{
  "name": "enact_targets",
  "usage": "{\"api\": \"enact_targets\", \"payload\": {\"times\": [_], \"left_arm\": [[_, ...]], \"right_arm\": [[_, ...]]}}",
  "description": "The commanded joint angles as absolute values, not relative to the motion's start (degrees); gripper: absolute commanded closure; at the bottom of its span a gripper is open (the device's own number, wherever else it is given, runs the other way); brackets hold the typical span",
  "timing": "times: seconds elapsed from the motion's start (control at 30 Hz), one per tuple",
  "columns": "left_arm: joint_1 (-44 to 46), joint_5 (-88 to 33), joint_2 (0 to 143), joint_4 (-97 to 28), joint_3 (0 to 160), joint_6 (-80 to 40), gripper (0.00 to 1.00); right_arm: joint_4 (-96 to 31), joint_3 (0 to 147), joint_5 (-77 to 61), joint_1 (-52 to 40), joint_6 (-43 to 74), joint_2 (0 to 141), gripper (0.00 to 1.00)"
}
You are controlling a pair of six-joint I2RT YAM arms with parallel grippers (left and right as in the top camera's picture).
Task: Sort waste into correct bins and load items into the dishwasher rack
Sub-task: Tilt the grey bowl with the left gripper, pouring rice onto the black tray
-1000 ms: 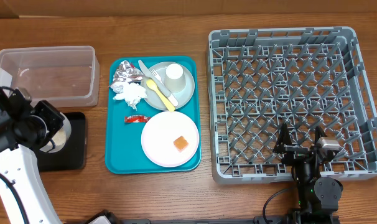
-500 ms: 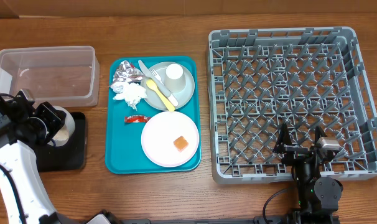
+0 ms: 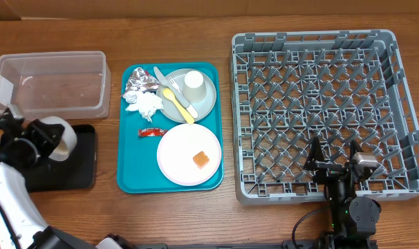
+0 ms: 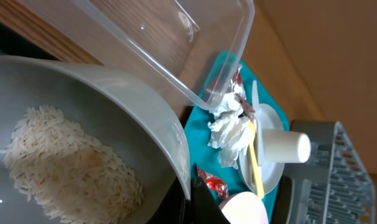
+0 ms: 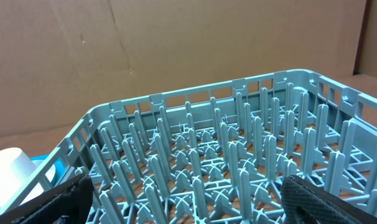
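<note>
Gripping the tilted small white bowl (image 3: 61, 137), the left gripper (image 3: 46, 138) hovers over the black tray (image 3: 79, 170).

wooden table (image 3: 196, 207) carries four things: clear plastic tub (image 3: 104, 83) at far left, black tray (image 3: 85, 162) just beside it, teal serving tray (image 3: 133, 173) mid-table, grey dishwasher rack (image 3: 235, 117) at right.

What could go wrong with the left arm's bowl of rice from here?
1. The left gripper holds the small white bowl tilted over the black tray, at its edge nearest the clear tub. Rice may land in the tub or on the table.
2. The wrist view shows the rice clumped against the bowl's wall, so some may stick.
3. The bowl sits close to the tub's rim and could knock it.
</note>
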State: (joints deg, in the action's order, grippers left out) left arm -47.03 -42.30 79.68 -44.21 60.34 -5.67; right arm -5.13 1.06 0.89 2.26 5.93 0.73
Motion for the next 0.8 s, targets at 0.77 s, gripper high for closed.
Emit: {"api": "enact_targets", "payload": {"times": [0.77], "left_arm": [[-51.79, -63.29, 91.07, -43.86, 60.14, 8.23, 0.96]], "right_arm": [[-4.73, 0.47, 1.37, 2.44, 5.52, 0.16, 0.0]]}}
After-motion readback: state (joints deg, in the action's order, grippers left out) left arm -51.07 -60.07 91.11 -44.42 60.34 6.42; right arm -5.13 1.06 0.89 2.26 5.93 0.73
